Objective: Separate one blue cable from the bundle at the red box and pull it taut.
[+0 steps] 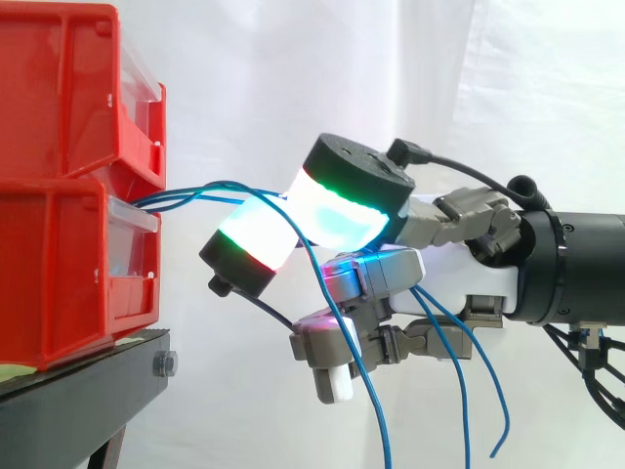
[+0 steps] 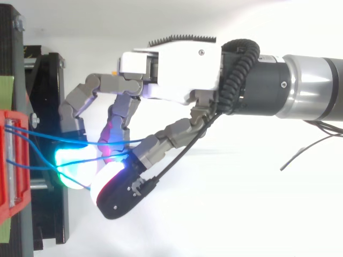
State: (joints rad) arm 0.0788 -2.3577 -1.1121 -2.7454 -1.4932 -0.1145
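Three thin blue cables [image 1: 176, 195] come out of the gap between the two stacked red boxes [image 1: 59, 283] and run right into my hand [image 1: 469, 278]. From above, the cables [image 2: 43, 140] leave the red box [image 2: 6, 160] and cross to the fingers. The hand [image 2: 177, 67] reaches in from the right with its fingers curled. Two thick glowing pads [image 1: 342, 210] close together where the cables pass between them. Behind the hand the cables' loose ends [image 1: 464, 391] hang down. Which single cable is pinched is hidden by the pads.
The red boxes sit on a black stand [image 1: 88, 391] at the left, its edge to the left of the fingertips. A white curtain hangs behind. There is open space below and to the right of the hand.
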